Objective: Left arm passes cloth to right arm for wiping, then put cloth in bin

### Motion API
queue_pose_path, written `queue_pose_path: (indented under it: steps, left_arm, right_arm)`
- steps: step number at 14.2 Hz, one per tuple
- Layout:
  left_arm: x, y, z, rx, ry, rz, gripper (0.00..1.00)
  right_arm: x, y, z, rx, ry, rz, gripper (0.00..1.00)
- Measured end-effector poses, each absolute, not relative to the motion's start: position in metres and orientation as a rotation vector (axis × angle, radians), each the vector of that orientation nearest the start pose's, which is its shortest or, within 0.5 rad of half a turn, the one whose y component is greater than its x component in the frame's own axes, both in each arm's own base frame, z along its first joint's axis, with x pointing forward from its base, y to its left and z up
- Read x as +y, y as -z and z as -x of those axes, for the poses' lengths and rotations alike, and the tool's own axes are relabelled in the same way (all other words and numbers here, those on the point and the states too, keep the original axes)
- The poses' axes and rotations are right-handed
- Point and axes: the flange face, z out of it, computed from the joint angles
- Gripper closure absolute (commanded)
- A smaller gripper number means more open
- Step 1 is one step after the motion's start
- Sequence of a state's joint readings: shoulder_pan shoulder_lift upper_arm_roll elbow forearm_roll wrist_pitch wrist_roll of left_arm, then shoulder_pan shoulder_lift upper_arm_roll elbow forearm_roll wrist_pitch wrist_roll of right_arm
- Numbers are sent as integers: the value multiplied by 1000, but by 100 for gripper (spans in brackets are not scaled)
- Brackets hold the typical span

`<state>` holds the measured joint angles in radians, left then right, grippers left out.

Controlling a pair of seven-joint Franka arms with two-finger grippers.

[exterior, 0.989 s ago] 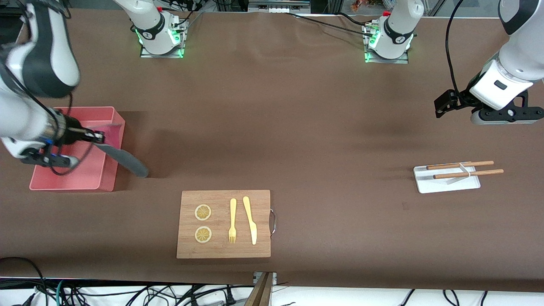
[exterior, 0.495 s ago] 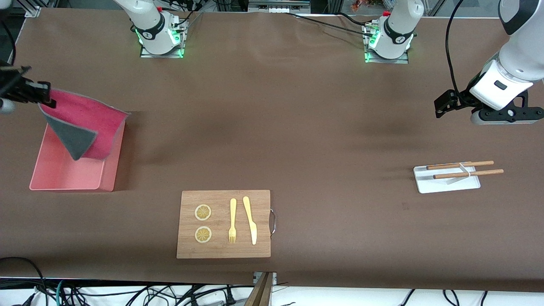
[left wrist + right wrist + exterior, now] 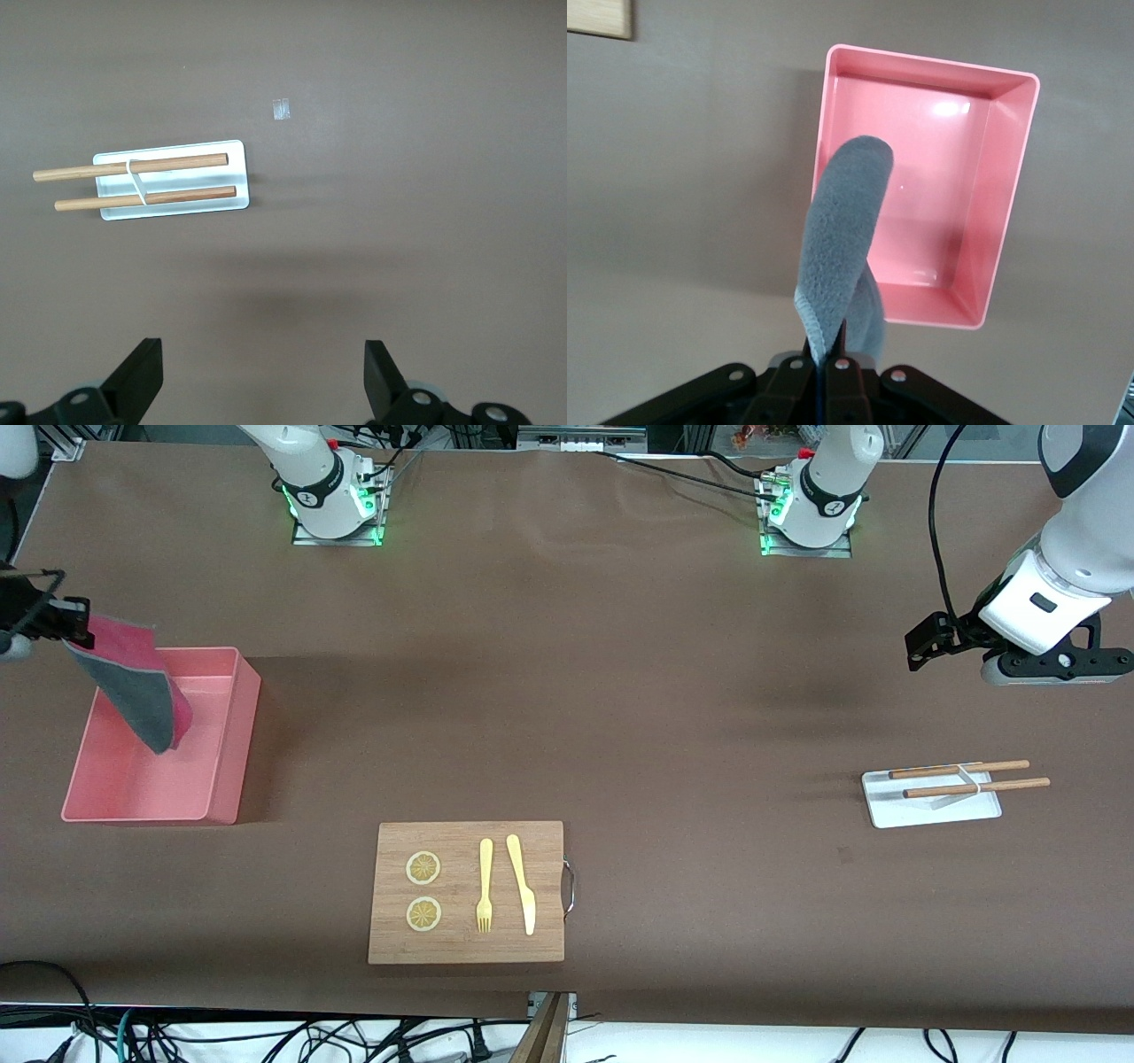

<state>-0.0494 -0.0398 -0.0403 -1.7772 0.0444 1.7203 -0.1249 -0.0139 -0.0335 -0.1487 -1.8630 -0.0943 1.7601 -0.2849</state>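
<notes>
My right gripper (image 3: 75, 622) is shut on a corner of the cloth (image 3: 142, 691), at the right arm's end of the table. The cloth hangs from it, dark grey with a magenta-red reverse, its lower end over the pink bin (image 3: 226, 731). In the right wrist view the grey cloth (image 3: 843, 230) hangs from the closed gripper (image 3: 830, 350) over the bin (image 3: 1010, 186), which looks empty. My left gripper (image 3: 926, 646) is open and empty, waiting in the air above the white tray; its fingers (image 3: 137, 376) stand wide apart.
A small white flat tray (image 3: 895, 810) with two wooden sticks (image 3: 961, 778) lies at the left arm's end; it also shows in the left wrist view (image 3: 226, 202). A wooden board (image 3: 467, 943) with two lemon slices, a yellow fork and a knife lies near the front edge.
The right gripper has lifted the cloth higher, from already up in the air over the bin, toward the table's end. The cloth has swung and now hangs narrower over the bin. The left arm has not moved.
</notes>
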Motion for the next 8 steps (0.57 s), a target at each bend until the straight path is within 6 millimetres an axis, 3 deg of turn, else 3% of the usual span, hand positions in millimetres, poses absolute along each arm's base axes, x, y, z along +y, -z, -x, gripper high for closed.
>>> queue_pose_path:
  steps: [2, 3, 5, 8]
  left_arm:
    - [-45, -561, -547, -44, -19, 3094, 0]
    - [-45, -561, -547, -44, -20, 3094, 0]
    - [-45, -561, -547, -44, -20, 3094, 0]
    - [-45, -561, -547, -44, -20, 3094, 0]
  right_arm:
    - [-103, -483, -542, -231, -134, 3205, 93]
    - [-111, -465, -542, -233, -125, 3206, 82]
    - [-124, -437, -537, -241, -122, 3204, 52]
    - [-129, -431, -533, -244, -121, 3203, 2]
